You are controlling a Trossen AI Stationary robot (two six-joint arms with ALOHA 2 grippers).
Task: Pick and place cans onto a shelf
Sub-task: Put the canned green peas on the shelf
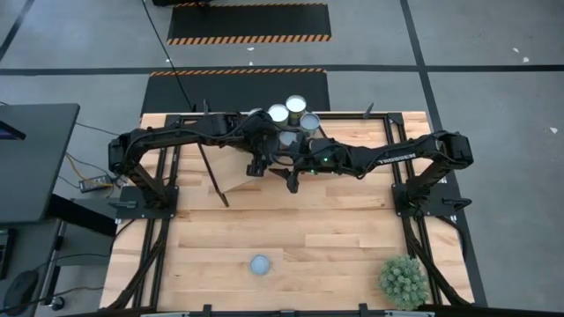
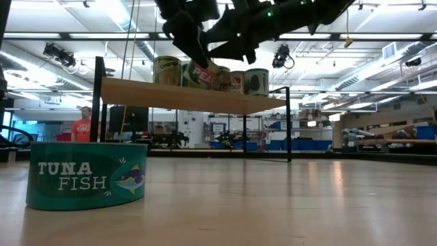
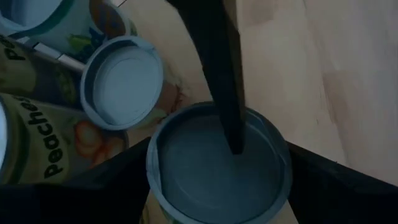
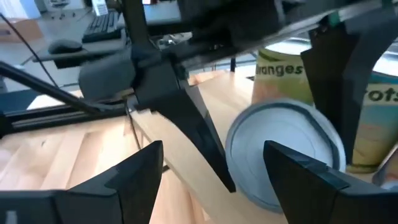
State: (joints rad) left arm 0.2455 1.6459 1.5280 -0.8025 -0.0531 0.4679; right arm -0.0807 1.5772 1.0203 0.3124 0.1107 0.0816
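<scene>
My left gripper (image 1: 257, 165) is shut on a can with a dull blue-grey top (image 3: 214, 168) over the light wooden shelf (image 2: 191, 96). The can also shows tilted in the low view (image 2: 205, 74). My right gripper (image 4: 214, 168) is open close beside it, and one of its fingers (image 3: 224, 81) reaches over the can's top. Other cans stand upright on the shelf: a Peaches can (image 3: 37, 143), a small grey-topped one (image 3: 121, 81), and white-topped ones (image 1: 296, 104). A tuna can (image 1: 260, 265) stands on its base on the table near the front edge. My left gripper pinches the can's round side wall (image 3: 151, 177) between its two fingers, just under the top rim, coming from above. The can is tilted among the standing cans; whether its lower end rests on the shelf cannot be told. My right gripper has one finger over the can's top (image 3: 236, 140); whether it touches, I cannot tell.
A green spiky potted plant (image 1: 404, 280) stands at the table's near right corner. The shelf's thin black legs (image 2: 100, 102) rise from the table. A person in an orange shirt (image 2: 83, 126) is far off in the room behind.
</scene>
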